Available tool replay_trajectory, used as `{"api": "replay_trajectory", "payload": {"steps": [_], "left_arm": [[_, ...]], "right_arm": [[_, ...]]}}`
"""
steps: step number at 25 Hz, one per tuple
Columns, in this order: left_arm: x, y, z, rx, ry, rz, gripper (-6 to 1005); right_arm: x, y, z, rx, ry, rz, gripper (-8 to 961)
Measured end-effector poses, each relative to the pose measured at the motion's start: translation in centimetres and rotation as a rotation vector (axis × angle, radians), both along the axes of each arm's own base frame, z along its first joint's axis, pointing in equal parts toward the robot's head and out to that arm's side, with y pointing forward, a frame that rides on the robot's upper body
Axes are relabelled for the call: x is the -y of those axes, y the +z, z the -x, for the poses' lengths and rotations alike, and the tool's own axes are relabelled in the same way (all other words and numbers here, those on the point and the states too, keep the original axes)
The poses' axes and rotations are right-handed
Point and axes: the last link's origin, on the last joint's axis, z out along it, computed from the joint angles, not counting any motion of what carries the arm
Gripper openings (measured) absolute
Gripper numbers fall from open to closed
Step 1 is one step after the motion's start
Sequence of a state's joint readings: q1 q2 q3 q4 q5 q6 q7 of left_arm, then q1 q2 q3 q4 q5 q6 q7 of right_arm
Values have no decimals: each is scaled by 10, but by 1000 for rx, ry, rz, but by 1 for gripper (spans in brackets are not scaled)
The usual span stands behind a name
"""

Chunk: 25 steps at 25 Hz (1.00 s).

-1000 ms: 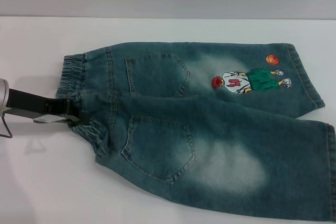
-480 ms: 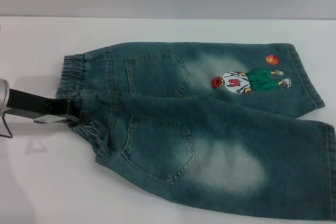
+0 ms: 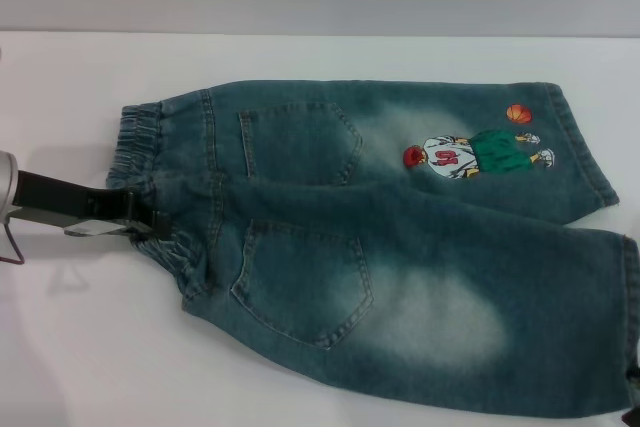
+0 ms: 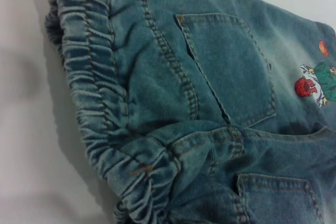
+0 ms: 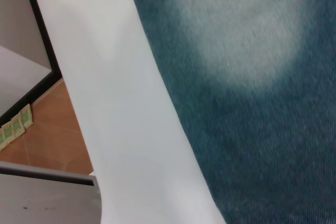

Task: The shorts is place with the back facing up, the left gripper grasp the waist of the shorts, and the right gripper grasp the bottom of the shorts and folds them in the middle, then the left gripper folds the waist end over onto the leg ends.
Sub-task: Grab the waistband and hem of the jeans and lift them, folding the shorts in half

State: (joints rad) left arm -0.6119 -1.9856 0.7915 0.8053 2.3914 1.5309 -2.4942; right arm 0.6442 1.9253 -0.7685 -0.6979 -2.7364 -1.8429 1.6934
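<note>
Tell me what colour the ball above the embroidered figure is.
Orange; the ball shows best in the head view.

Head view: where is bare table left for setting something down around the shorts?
Bare table lies in front of the left gripper and along the far edge behind the shorts. The right side is crowded: the leg ends reach the picture's edge.

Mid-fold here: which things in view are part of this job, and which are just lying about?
Part of the job:
- the shorts, back pockets up
- the waist of the shorts, ruffled elastic band
- the left gripper, at that waist
- the leg ends

Just there:
- white table
- tiled floor beyond the table edge
</note>
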Motion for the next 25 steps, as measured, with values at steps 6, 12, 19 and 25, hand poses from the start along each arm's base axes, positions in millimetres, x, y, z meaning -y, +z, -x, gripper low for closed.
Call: {"api": "replay_trajectory", "payload": {"steps": [6,12,19,25], "left_arm": [[0,-1,0,1,1,1,42],[1,-1,1,4,6,-2,42],[0,0,1,2,2,-8,42],[-1,0,0,1,0,-11,42]], "right_arm": [[-5,-4,8,-8,25,7,463],[-7,-8,11,-11,36,7,457],[-11,-13,11,16,72,2,411],[-12,-15,11,30,82,10,179]]}}
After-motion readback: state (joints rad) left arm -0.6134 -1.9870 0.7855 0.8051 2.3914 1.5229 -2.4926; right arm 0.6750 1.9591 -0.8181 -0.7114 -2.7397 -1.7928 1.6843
